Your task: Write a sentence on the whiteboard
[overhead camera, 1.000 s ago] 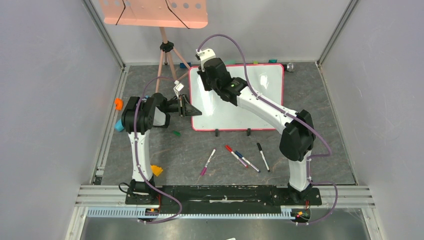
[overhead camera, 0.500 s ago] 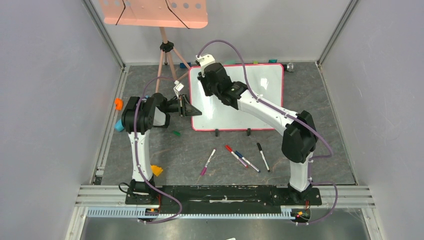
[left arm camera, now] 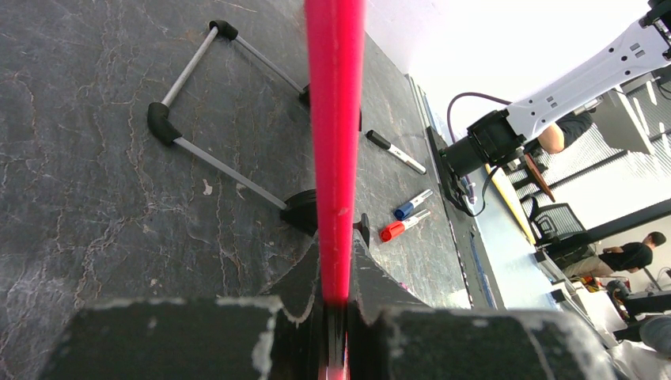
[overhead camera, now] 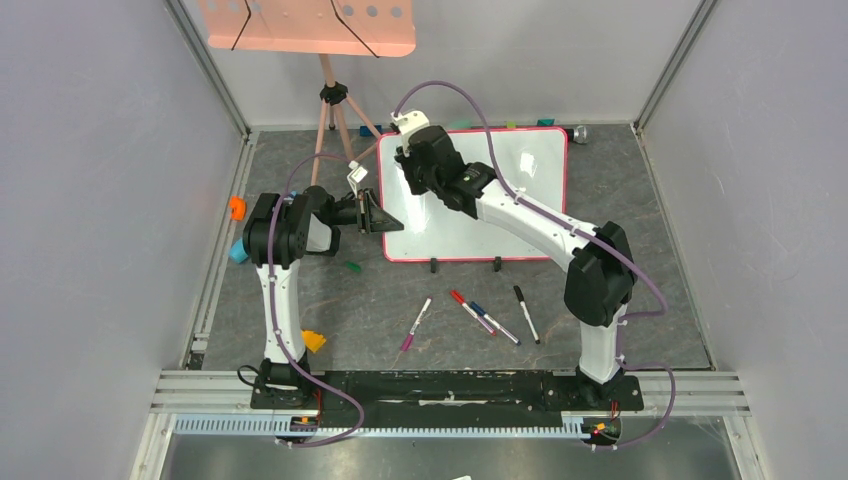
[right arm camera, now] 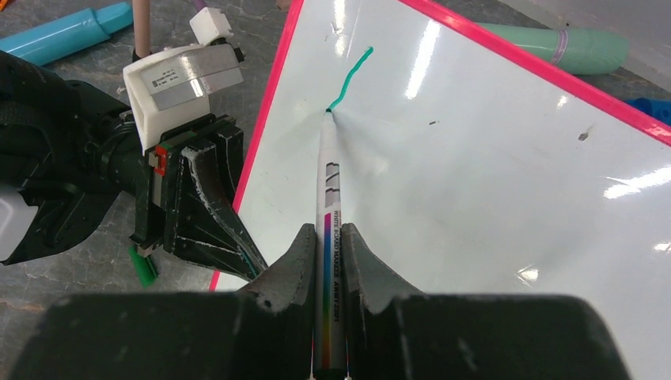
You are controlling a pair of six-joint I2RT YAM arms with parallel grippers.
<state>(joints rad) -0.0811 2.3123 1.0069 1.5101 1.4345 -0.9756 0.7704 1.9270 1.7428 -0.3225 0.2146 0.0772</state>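
The whiteboard (overhead camera: 520,190), white with a thin pink-red frame, stands tilted on its black feet. My left gripper (overhead camera: 387,217) is shut on its left frame edge (left arm camera: 335,119), which runs straight up between the jaws (left arm camera: 336,261). My right gripper (right arm camera: 325,233) is shut on a white marker (right arm camera: 327,182) whose tip touches the board (right arm camera: 475,174) near its top left corner. Of the sentence, a single short green stroke (right arm camera: 352,77) shows, running up from the tip. In the top view the right wrist (overhead camera: 430,160) hides that spot.
Several capped markers (overhead camera: 470,310) lie on the grey mat in front of the board, with a green cap (overhead camera: 351,266) near the left arm. A tripod carrying a salmon tray (overhead camera: 310,25) stands at the back left. Small coloured objects (overhead camera: 237,207) lie along the left wall.
My right wrist has shifted slightly down and towards the front with the marker. The left arm and the board have not moved.
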